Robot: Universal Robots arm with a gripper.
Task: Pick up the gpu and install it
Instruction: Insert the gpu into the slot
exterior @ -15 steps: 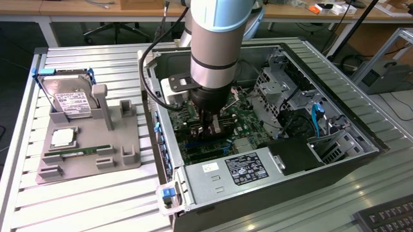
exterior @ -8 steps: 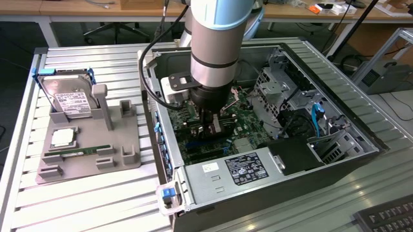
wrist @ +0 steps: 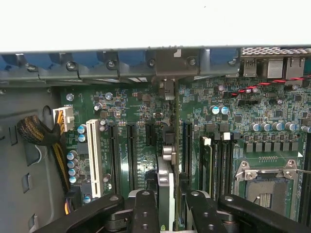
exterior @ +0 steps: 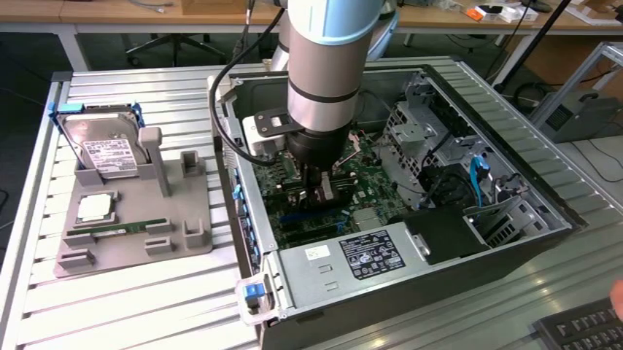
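Gripper (wrist: pixel 166 206) is down inside the PC case (exterior: pixel 545 219), jaws clamped on the gpu (wrist: pixel 166 187) edge-on above the motherboard (wrist: pixel 233 121) slots, little side room.

Legible text: none. A white-on-black rating label (exterior: pixel 373 257) is showing on the power supply (exterior: pixel 341 271) just beside the gripper, print too small to read; the hard drive (exterior: pixel 105 149), well apart, is carrying a white label, possibly barcoded.
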